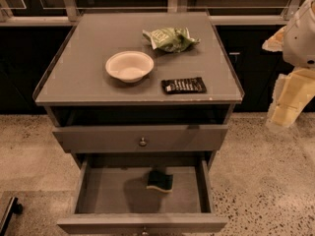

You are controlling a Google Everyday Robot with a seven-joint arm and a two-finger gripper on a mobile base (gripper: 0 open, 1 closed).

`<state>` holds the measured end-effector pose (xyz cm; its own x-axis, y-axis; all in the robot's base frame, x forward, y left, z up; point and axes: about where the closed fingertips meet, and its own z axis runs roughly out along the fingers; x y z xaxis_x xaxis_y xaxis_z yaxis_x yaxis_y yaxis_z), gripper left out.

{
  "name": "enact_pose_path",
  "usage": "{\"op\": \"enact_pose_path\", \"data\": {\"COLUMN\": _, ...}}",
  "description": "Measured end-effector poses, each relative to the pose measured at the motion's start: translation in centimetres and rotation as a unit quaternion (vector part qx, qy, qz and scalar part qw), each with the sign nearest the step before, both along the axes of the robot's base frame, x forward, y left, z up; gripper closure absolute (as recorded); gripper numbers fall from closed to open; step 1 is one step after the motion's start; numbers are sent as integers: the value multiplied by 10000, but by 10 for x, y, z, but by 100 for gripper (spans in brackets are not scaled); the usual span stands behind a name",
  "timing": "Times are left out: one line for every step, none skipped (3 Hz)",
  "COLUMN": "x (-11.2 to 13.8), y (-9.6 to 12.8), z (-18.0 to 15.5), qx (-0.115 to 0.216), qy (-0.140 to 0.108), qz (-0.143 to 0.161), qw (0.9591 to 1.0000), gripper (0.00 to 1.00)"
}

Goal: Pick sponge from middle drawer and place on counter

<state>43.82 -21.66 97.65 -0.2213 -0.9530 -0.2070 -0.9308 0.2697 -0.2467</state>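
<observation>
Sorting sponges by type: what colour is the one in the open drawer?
Sponge: dark green over pale yellow, camera view. Gripper not in view.

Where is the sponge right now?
The sponge lies in the open middle drawer, low in the camera view, slightly right of centre near its back wall. The hand is apart at the right edge, beside the counter.

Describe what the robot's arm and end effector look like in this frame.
The arm shows at the right edge as a smooth, rounded white shell. Below it, off the right side of the counter, the end effector is pale cream-yellow and blocky, made of flat angular segments. No cables or markings are visible.
</observation>
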Motion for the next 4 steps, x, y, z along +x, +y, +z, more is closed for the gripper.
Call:
{"op": "enact_pose_path", "data": {"x": 0, "y": 0, "z": 0, "qx": 0, "qy": 0, "qz": 0, "qw": 10000, "gripper": 0}}
{"op": "enact_pose_path", "data": {"x": -3, "y": 2, "z": -12, "qx": 311, "qy": -112, "qz": -45, "qw": 9994, "gripper": 0}}
{"op": "enact_pose_path", "data": {"x": -20, "y": 10, "z": -59, "qx": 1088, "qy": -85, "qz": -364, "qw": 9934, "gripper": 0}}
{"op": "enact_pose_path", "data": {"x": -23, "y": 21, "z": -158, "qx": 1754, "qy": 384, "qz": -836, "qw": 9802, "gripper": 0}}
